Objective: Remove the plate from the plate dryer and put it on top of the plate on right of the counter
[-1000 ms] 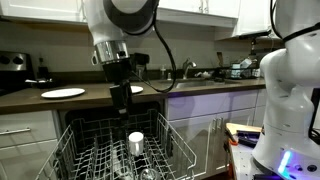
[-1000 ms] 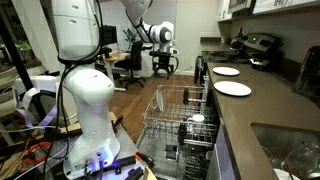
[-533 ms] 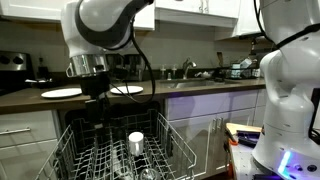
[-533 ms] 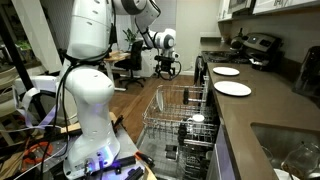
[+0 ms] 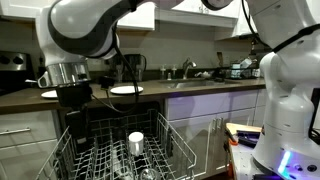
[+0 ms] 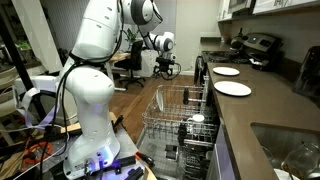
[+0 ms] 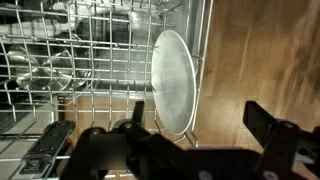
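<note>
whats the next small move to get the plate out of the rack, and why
Probably ease the open gripper down toward the plate, which stands on edge in the plate dryer, its rim lying roughly between the fingers; nothing is gripped yet.

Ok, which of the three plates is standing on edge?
The plate in the plate dryer, upright among its wires; the near counter plate and far counter plate lie flat.
</note>
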`<control>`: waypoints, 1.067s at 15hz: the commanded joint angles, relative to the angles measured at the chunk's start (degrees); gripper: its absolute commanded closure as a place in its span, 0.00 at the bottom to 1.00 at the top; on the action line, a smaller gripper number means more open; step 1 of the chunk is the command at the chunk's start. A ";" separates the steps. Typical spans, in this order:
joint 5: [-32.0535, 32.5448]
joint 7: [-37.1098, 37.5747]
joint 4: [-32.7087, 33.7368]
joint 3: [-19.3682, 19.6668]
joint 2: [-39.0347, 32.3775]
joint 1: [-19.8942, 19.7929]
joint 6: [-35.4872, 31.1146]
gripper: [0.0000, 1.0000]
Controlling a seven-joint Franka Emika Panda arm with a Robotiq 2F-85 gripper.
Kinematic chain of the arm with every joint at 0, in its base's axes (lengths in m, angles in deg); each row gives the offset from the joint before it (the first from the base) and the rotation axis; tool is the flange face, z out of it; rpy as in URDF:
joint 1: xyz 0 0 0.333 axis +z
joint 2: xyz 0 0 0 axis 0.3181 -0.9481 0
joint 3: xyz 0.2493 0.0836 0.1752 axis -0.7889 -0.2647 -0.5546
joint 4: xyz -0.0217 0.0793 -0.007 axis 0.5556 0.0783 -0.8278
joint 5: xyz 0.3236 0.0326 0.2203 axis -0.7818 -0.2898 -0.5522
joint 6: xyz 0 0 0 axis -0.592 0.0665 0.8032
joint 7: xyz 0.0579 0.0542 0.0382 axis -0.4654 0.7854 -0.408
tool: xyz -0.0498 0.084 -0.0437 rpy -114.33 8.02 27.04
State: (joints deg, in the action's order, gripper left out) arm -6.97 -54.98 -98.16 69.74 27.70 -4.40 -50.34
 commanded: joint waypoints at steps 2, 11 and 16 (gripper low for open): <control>3.03 -2.67 6.13 -0.13 -5.36 1.42 3.96 0.00; 4.11 1.37 5.48 0.98 -6.90 2.85 0.13 0.00; 3.79 1.72 6.03 0.73 -9.58 3.29 -1.90 0.00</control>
State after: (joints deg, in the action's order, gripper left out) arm -3.96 -54.63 -93.53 70.52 20.01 -1.67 -51.11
